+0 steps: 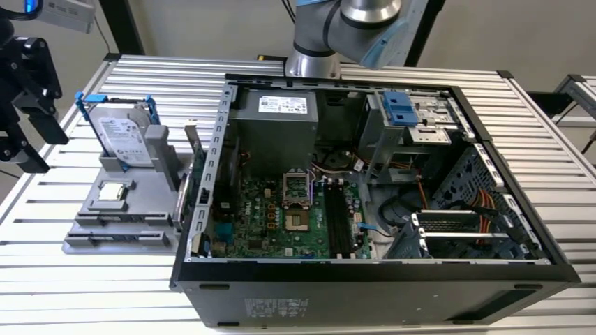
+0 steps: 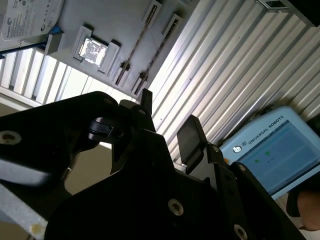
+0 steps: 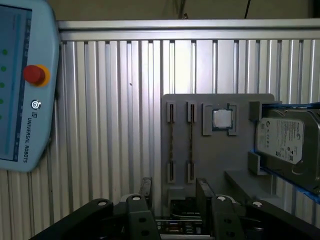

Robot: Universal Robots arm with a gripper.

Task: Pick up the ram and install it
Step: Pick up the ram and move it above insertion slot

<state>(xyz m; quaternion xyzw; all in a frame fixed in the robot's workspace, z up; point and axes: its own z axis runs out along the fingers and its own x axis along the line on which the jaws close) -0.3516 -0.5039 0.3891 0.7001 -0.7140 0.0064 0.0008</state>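
Note:
The ram shows as a thin strip standing on edge in a narrow slot of the grey holder, with a second like strip beside it. Both strips also appear in the second wrist view. My gripper hovers off the holder's slot end, open, with nothing between its black fingers. In the exterior view the gripper hangs at the exterior view's left, away from the holder. The long black motherboard slots lie inside the open computer case.
On the holder stand a silver hard drive with blue rails and a square processor chip. A teach pendant lies on the ribbed metal table. The case walls rise right beside the holder.

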